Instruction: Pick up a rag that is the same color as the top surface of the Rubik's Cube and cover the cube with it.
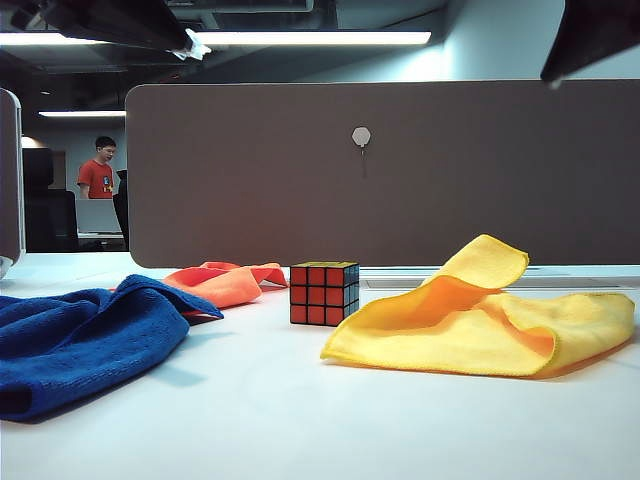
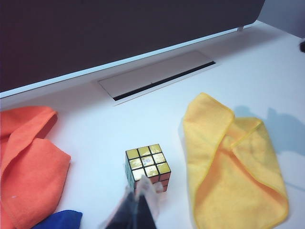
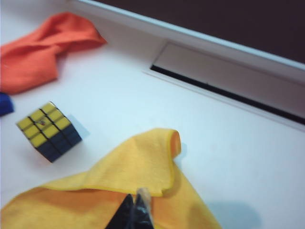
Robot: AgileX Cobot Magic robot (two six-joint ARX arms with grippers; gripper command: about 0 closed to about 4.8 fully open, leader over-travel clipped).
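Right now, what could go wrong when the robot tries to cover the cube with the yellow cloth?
The right gripper hangs shut above the yellow rag, so it probably must open first or it would only push the folds. The left gripper, also shut, hovers high up to the left of the Rubik's Cube. The rag lies folded; it might not spread fully over the cube.

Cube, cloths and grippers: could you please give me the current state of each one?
Rubik's Cube: uncovered, yellow face up.
Yellow rag: crumpled on the table beside the cube, one edge folded up, not on the cube.
Orange cloth: lying bunched, untouched.
Blue cloth: lying bunched, untouched.
Left gripper: shut, empty, high up to the left of the cube.
Right gripper: shut, empty, over the yellow rag.
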